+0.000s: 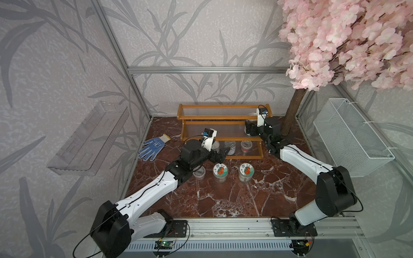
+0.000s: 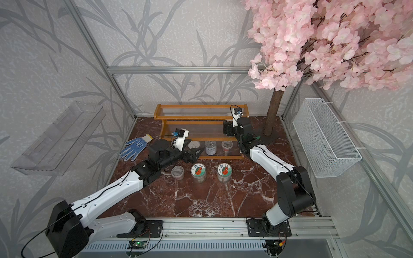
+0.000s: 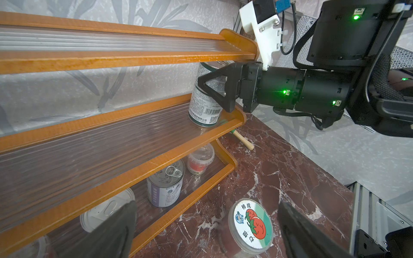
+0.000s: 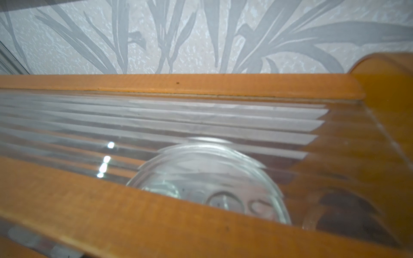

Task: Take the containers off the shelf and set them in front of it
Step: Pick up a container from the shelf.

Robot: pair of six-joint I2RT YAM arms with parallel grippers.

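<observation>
Your right gripper [image 3: 212, 86] straddles the tall labelled tin [image 3: 204, 109] on the middle tier of the orange-brown wooden shelf [image 3: 125, 59], at its right end (whether it pinches, you cannot tell). Your left gripper [image 2: 194, 154] hangs wide apart before the bottom tier, near two tomato-lidded glass jars [image 1: 220, 171] [image 1: 246, 170] on the marble floor [image 1: 223, 201].

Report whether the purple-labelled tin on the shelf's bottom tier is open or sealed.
Sealed: the purple-labelled tin has its lid intact, with the pull tab lying flat on top.
</observation>
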